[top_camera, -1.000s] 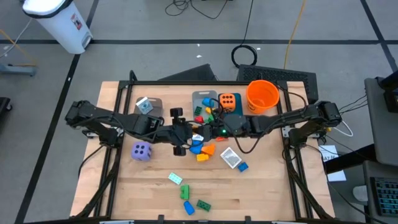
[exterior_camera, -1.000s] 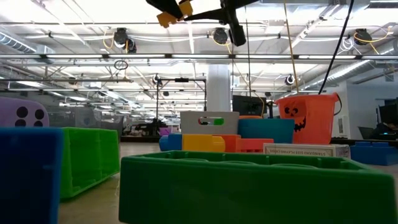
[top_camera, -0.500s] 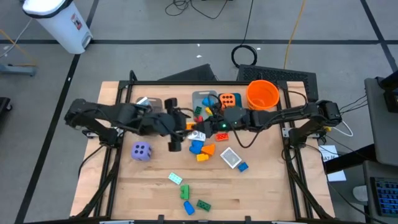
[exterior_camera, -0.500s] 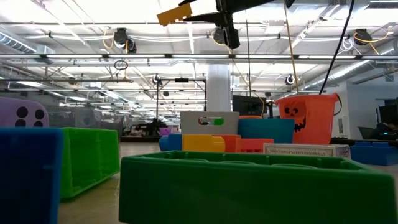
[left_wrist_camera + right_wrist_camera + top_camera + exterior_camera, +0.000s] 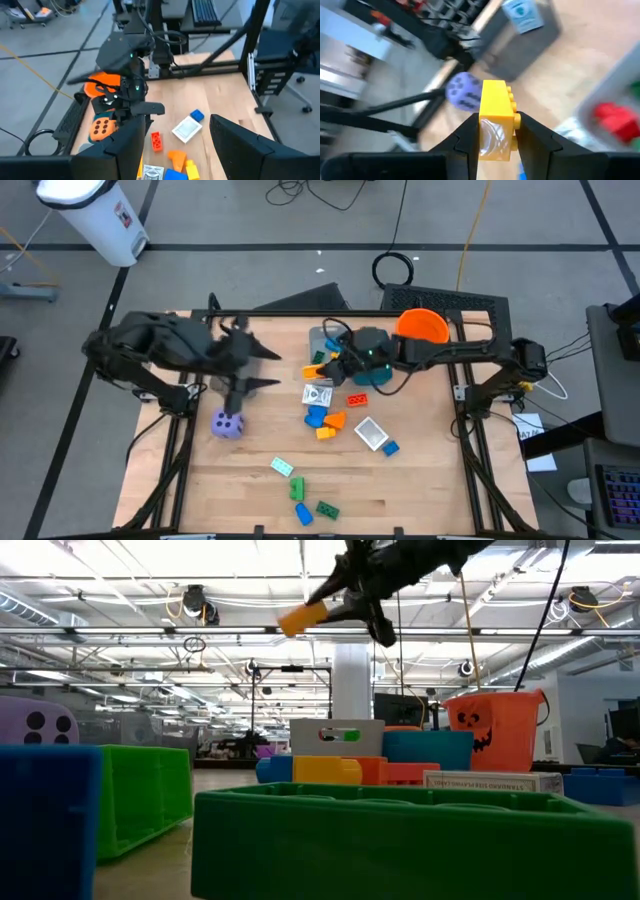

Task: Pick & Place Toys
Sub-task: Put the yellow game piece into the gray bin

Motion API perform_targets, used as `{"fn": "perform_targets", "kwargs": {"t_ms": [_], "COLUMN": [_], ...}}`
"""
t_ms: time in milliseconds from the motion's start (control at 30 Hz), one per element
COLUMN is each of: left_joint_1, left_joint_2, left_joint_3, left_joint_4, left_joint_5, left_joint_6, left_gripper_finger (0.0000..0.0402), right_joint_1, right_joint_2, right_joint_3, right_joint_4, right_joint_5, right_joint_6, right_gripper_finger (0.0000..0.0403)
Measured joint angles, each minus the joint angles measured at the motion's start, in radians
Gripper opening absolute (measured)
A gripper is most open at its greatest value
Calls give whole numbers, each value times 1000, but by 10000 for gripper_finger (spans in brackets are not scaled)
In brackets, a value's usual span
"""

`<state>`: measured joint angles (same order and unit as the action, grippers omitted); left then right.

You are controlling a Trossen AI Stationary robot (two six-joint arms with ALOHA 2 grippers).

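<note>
We see the wooden table with the left arm raised over its left side, the left gripper above the purple die; in the left wrist view its two dark fingers stand well apart with nothing between them. The right arm reaches in from the right toward the back middle, and the right gripper hangs in the air over the near edge of the grey bin, beside the orange bucket. Its fingers are closed on a yellow brick. In the right wrist view we see the brick's long axis running straight out from between the fingers, studs turned to one side. From table level, the brick tilts, its free end lower than the gripped end. On the table near the middle lie a white packet, a red brick and a loose cluster of blue and orange bricks.
</note>
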<state>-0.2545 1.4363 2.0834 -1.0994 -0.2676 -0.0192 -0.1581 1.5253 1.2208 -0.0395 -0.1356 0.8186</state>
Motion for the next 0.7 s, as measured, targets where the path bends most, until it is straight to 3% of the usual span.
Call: {"fn": "perform_targets", "kwargs": {"t_ms": [233,433,700], "left_joint_1": [14,14,40], "left_joint_2": [-72,-109,-110], "left_joint_3": [0,0,-1], "left_joint_4": [-18,-30,-41], "left_joint_5": [-4,-3,-21], "left_joint_6": [-40,-45,-65], "left_gripper_finger": [232,232,232], "right_joint_1": [-116,-202,-218], "right_joint_2": [10,18,157], "right_joint_3": [121,131,131], "right_joint_4": [-248,-311,-315], "right_joint_5": [6,38,30], "right_joint_6": [-243,-372,-445], "right_gripper_finger": [95,95,95]}}
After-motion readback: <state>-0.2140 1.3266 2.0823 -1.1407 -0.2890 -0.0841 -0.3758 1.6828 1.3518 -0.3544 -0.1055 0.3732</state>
